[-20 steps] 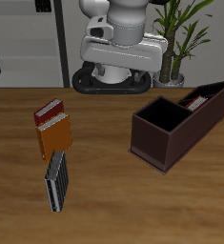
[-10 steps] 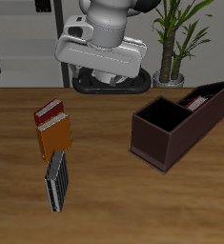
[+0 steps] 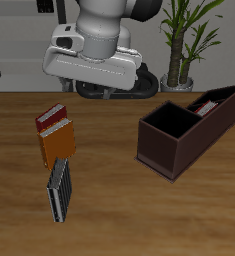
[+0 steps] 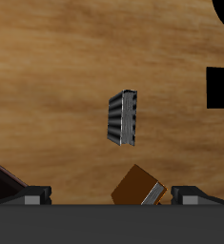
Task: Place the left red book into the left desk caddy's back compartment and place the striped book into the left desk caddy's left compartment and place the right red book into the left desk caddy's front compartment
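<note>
My gripper (image 4: 112,196) is open and empty, high above the table; its fingers (image 4: 35,195) show wide apart in the wrist view. The striped book (image 3: 58,188) stands upright near the table's front edge and also shows in the wrist view (image 4: 123,118). The right red book (image 3: 51,118), dark crimson with white page edges, lies farther back, against an orange-brown book (image 3: 57,143). The left desk caddy (image 3: 165,148) is a long dark maroon box. A small bright red book, the left red book (image 3: 204,106), sits in its far end compartment.
The orange-brown book also shows in the wrist view (image 4: 135,186), between the two other books. A potted plant (image 3: 185,40) and the robot's base (image 3: 114,85) stand at the table's back. A corner of the caddy (image 4: 1,181) shows in the wrist view.
The arm has swung away from the caddy's side toward the side where the loose books lie. Books and caddy have not moved.
</note>
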